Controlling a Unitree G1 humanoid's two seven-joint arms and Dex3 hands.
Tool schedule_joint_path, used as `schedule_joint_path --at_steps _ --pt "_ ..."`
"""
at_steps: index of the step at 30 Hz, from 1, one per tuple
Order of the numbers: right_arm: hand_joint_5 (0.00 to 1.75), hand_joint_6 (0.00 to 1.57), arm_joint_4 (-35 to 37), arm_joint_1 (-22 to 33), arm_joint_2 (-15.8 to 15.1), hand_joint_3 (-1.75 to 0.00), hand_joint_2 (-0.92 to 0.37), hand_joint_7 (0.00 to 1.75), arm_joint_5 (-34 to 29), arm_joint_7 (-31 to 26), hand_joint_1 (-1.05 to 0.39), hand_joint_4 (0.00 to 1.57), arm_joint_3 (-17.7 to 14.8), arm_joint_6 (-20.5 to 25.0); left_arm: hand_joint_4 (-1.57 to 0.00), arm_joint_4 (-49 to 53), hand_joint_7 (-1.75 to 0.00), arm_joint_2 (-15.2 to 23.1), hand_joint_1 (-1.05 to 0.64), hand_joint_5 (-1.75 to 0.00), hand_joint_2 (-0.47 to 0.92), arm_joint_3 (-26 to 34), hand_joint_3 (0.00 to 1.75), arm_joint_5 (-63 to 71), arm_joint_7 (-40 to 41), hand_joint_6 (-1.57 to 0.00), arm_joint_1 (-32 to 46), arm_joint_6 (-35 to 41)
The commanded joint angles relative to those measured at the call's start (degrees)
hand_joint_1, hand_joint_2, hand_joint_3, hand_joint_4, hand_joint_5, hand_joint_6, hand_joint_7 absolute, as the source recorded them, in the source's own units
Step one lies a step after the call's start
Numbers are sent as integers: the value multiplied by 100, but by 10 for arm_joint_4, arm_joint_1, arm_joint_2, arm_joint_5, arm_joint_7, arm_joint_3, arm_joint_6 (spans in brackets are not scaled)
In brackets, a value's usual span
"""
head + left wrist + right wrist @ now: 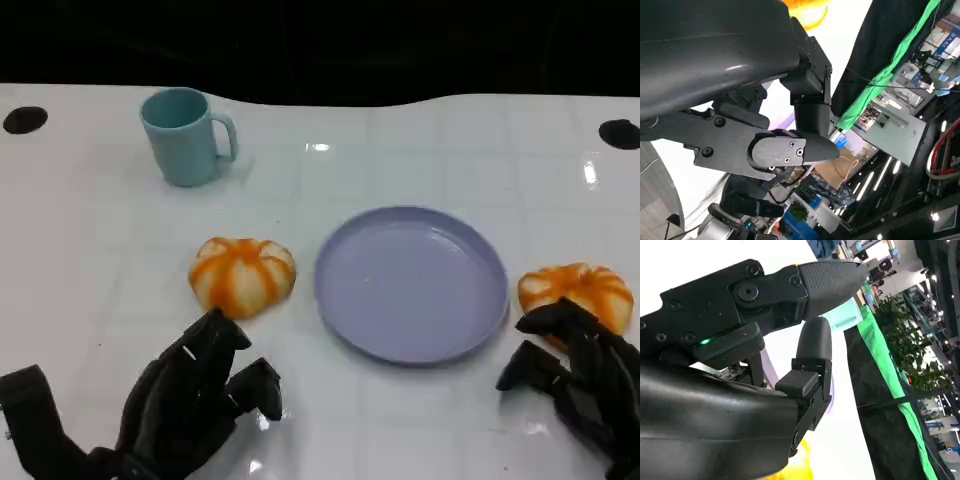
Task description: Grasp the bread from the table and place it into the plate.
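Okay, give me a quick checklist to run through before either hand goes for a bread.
1. Plate empty and ready: ok.
2. Left bread free on the table, beside the plate: ok.
3. Left hand holds nothing, fingers apart, just short of the left bread: ok.
4. Right bread reachable: ok, the right hand is right at its near edge.
5. Right hand touching its bread yet: cannot tell.
6. Cup out of the way, far behind: ok.

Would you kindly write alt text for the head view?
An empty lilac plate sits mid-table between two orange-striped bread rolls, a teal mug behind; the left hand and right hand hover near each roll.
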Motion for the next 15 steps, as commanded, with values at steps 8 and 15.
schedule_joint_path --at_steps 8,15 --pt "157 62 0 10 -4 -24 -92 124 -4 -1 -53 66 1 -5 -45 -106 -19 69 -52 -93 92 -56 19 212 83 -55 -1 -149" --pt "157 61 -2 8 -7 -23 -92 124 -5 -8 -55 65 4 5 -27 -168 -3 130 -53 -64 92 -90 15 330 136 -42 -10 -148"
